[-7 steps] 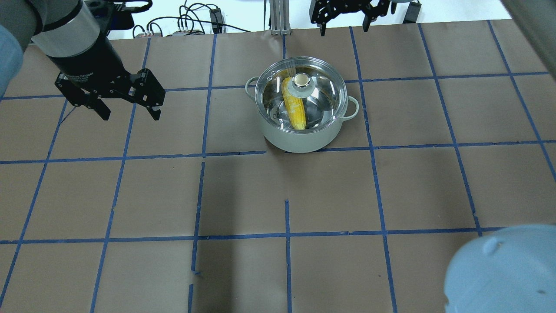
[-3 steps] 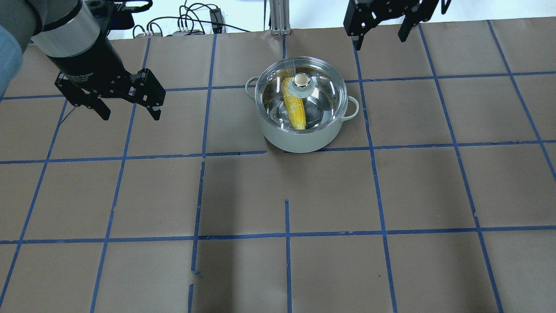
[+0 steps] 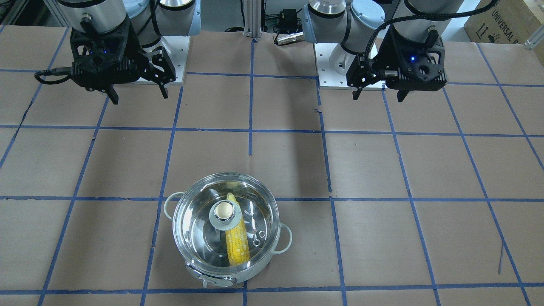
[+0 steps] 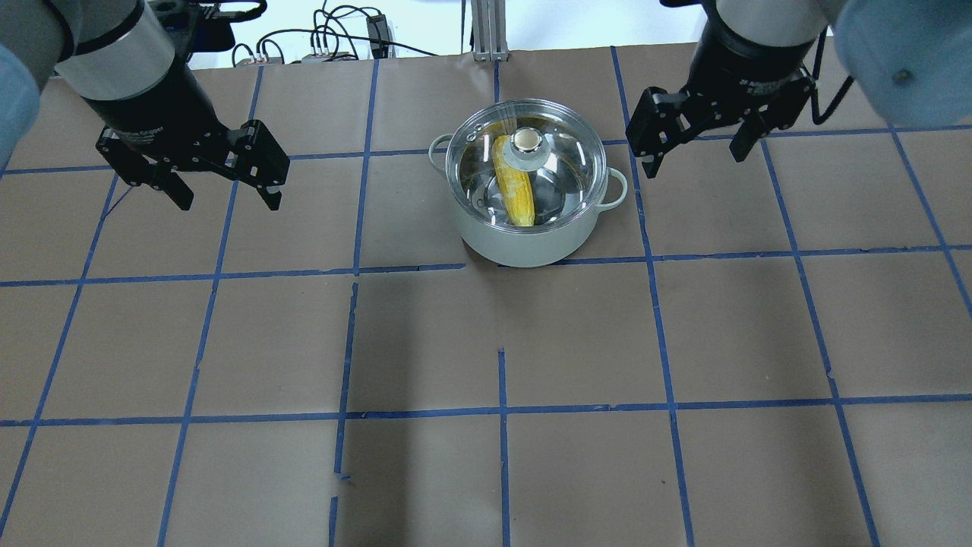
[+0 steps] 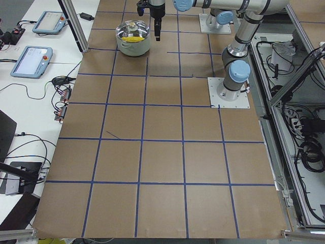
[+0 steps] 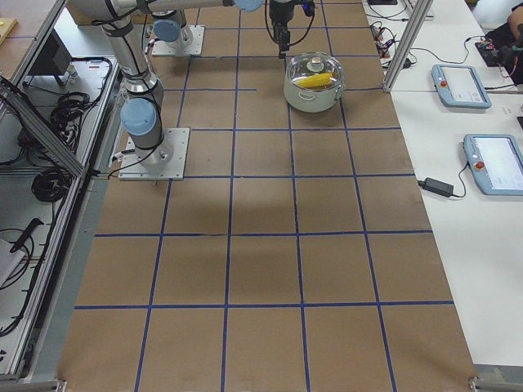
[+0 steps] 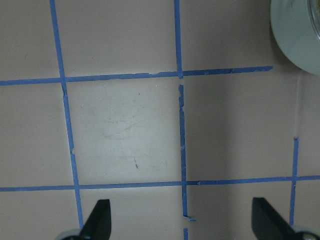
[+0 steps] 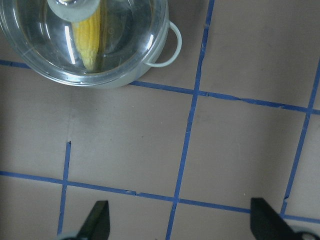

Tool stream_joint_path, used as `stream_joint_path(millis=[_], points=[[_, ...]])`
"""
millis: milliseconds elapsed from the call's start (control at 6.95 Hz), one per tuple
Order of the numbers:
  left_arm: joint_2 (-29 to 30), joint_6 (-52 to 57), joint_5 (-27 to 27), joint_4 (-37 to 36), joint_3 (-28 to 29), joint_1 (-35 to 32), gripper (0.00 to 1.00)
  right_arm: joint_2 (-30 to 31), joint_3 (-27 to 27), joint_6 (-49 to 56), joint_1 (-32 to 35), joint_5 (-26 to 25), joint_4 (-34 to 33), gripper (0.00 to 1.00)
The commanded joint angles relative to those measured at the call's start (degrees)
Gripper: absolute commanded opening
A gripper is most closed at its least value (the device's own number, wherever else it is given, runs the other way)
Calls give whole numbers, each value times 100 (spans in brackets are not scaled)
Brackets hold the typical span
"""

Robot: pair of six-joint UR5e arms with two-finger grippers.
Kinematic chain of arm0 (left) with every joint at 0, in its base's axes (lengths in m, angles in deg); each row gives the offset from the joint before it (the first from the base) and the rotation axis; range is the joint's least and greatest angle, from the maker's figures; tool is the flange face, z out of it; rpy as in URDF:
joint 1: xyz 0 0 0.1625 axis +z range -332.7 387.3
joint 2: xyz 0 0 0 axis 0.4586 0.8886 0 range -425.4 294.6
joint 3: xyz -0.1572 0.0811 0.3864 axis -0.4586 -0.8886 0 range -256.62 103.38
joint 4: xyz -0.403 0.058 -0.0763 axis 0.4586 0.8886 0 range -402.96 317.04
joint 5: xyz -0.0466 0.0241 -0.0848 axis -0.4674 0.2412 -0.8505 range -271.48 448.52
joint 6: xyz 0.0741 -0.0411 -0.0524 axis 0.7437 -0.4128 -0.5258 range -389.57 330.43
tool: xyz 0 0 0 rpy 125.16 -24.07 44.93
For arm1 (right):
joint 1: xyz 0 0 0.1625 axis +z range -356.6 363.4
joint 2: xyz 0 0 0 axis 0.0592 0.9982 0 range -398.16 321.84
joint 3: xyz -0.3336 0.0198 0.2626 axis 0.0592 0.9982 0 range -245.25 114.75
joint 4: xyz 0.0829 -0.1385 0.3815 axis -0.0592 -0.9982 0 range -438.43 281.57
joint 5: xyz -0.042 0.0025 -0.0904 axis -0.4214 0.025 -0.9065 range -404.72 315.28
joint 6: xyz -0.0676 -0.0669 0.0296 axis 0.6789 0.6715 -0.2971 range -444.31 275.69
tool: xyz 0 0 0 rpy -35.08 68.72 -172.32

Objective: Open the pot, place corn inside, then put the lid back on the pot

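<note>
Seen from the operators' side: pot (image 3: 212, 278) nearest, lid (image 3: 199, 229) seated on it, corn (image 3: 237, 246) lying inside under the glass. Beyond, right gripper (image 3: 139, 98) at 11 o'clock, left gripper (image 3: 377, 97) at 2 o'clock. Both are well apart from the pot, fingers spread, holding nothing.

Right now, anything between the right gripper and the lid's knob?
Nothing visible. The right gripper hangs open beside the pot, with only bare table paper between it and the lid; the knob is uncovered.

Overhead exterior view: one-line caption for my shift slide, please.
Pot with corn inside and lid on; left gripper and right gripper open and empty on either side.
</note>
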Motion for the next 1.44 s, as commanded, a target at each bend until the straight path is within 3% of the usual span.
stream_joint_path(millis=[0,288,1295], points=[[0,-24,4,0,0,0,100,281,-294,43,-316,-19,-415,100],[9,-24,4,0,0,0,100,142,-241,87,-318,-19,-759,99],[27,-148,48,97,176,-414,100,105,-294,16,42,-80,-849,99]])
